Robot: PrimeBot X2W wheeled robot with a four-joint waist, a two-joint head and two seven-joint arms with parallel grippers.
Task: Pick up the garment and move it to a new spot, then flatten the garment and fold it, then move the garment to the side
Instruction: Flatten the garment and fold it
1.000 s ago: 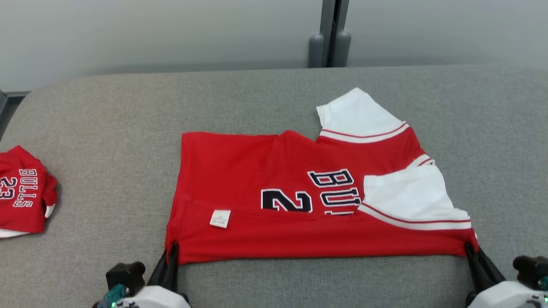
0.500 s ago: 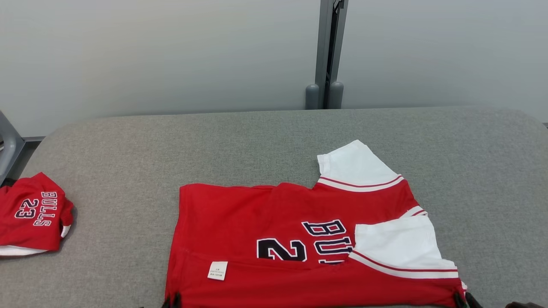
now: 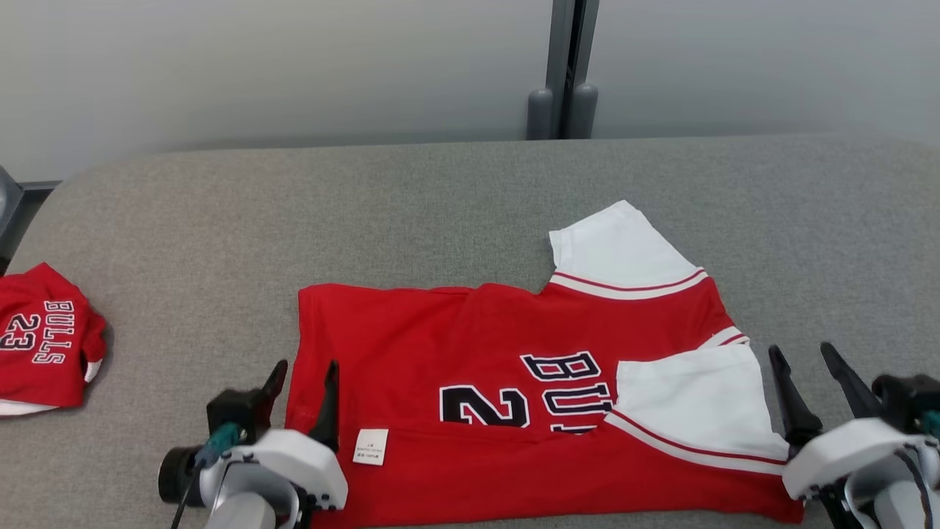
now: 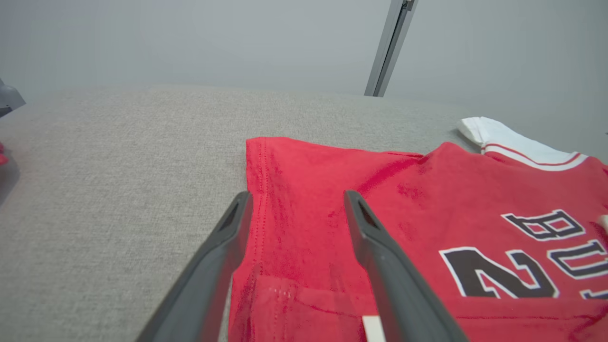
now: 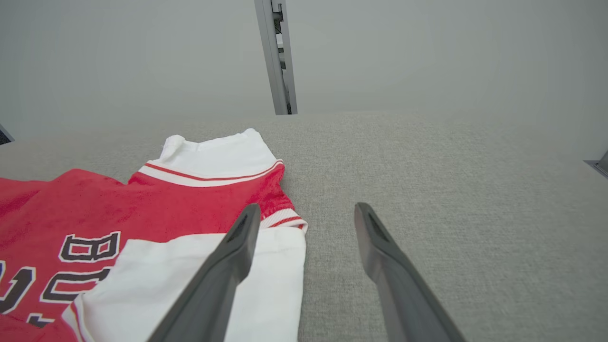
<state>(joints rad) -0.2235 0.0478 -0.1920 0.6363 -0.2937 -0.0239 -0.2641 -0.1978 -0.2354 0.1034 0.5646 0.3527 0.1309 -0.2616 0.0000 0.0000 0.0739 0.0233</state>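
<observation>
The garment (image 3: 470, 345) is a red jersey with white sleeves and dark lettering, lying on the grey table with its near long edge folded up over the front. A small white label (image 3: 371, 447) shows on that folded strip. My left gripper (image 3: 305, 371) stands open above the jersey's left hem corner, nothing between its fingers; in the left wrist view its fingers (image 4: 365, 223) straddle the red hem (image 4: 259, 185). My right gripper (image 3: 804, 356) is open just right of the folded white sleeve (image 3: 698, 400), and in the right wrist view the gripper (image 5: 306, 213) is over the sleeve's edge (image 5: 285, 266) and bare table.
A second red jersey (image 3: 40, 345), folded small, lies at the table's left edge. The grey padded table (image 3: 440, 198) runs back to a pale wall with a grey vertical post (image 3: 564, 66). Bare table lies beyond and to the right of the garment.
Both grippers have let go of the jersey's near corners and opened, and now stand farther in along its left and right ends. The head camera tilted up, then partly back down.
</observation>
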